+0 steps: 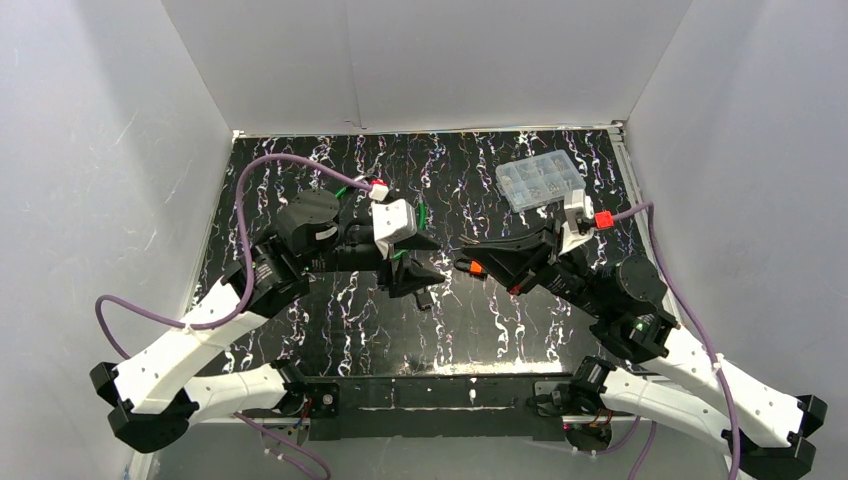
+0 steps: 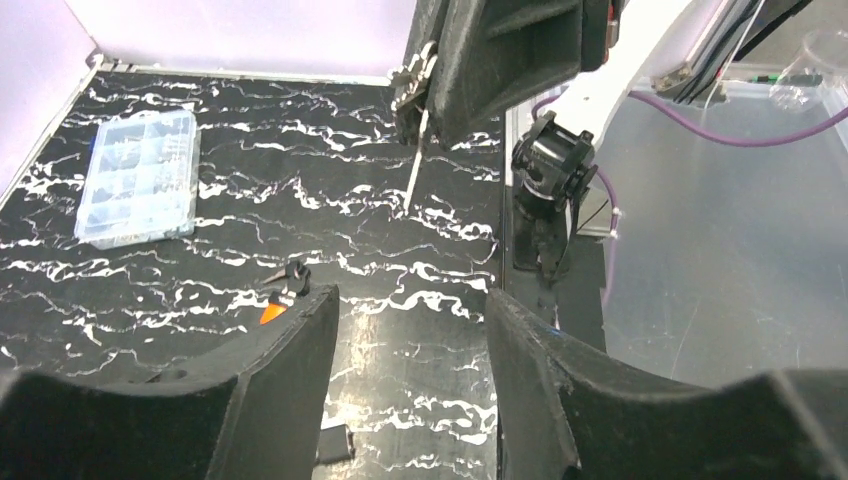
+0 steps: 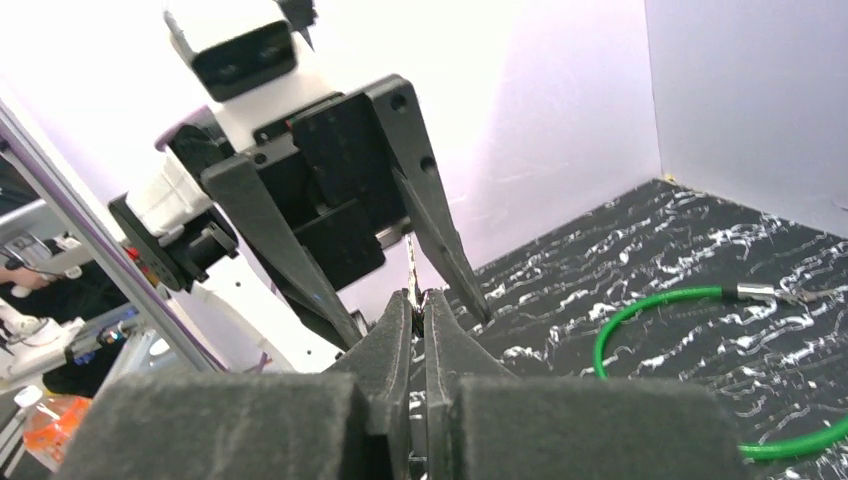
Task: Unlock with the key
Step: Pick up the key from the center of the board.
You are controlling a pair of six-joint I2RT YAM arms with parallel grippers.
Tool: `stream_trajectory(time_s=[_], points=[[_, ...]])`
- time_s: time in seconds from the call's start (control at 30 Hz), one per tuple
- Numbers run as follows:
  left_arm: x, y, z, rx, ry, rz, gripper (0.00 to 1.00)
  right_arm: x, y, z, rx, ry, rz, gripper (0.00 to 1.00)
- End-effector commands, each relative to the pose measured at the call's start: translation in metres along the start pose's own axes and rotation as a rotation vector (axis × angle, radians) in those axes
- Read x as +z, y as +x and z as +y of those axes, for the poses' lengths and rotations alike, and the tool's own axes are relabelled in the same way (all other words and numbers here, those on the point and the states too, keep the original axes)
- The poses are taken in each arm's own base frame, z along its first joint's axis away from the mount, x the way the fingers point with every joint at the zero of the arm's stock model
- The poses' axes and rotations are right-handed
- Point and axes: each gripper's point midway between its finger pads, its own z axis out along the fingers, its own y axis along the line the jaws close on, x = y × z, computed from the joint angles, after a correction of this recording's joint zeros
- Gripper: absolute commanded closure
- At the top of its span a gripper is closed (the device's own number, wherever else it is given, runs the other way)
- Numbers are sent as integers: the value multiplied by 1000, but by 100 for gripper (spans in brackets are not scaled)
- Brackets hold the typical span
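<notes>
Left gripper (image 2: 410, 300): jaws apart, nothing between them, above the table (image 1: 330, 330). Opposite, right gripper (image 3: 418, 298): jaws clamped on the thin key (image 2: 416, 165), held off the surface. Orange tag (image 2: 272, 313) lies nearby. Clear parts box (image 1: 540, 182) at far right.

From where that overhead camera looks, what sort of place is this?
Probably a lab's robot test booth: white walls enclose a black marbled tabletop, two robot arms are bolted along its near edge, and a clear parts box sits on it.
</notes>
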Motion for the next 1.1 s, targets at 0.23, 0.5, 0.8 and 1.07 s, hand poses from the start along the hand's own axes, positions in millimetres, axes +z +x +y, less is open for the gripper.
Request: stream_trajectory(time_s=[0.23,0.5,0.8,1.07], points=[[7,-33,4,-47,11,-97,40,8,-33,22,22,-86,-109,99],[4,-47,-1,-4,53,-121,50,6,-28,22,27,-87,-92,99],[4,-45,-11,8,122,-102,70,9,-28,24,26,-102,-87,99],[5,-43,-6,31,105,-90,77,12,-31,28,24,-123,-93,99]])
